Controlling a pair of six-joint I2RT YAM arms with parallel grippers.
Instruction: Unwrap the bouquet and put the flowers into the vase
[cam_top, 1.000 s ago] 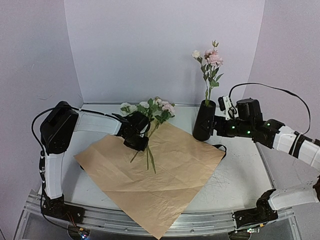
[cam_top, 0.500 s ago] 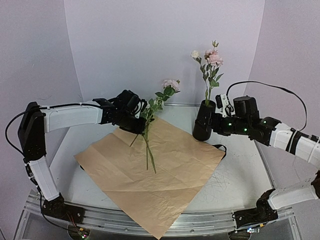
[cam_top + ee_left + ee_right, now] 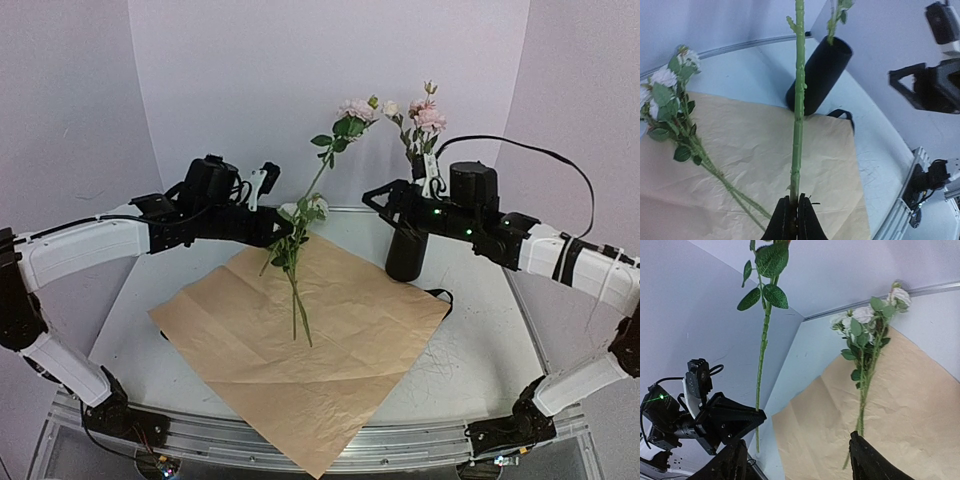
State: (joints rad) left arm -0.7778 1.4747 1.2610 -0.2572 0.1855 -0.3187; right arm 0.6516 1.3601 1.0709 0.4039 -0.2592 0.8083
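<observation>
The left gripper is seen clamped shut on the lower end of a flower, which is held well above the paper; in the left wrist view the fingertips are pressed together around the green stem. The stem is tilted upward toward the right, and its pink bloom is carried near the blooms already standing in the vase. The vase is set upright on the table just beyond the paper's far right corner, with a black ribbon lying by that corner. More flowers are laid on the paper, their white heads at its far edge and their stems pointing to the near side. The right gripper is held in the air in front of the vase top, facing the left arm, with its jaws spread apart and nothing between them; its two fingers are seen wide apart in the right wrist view.
</observation>
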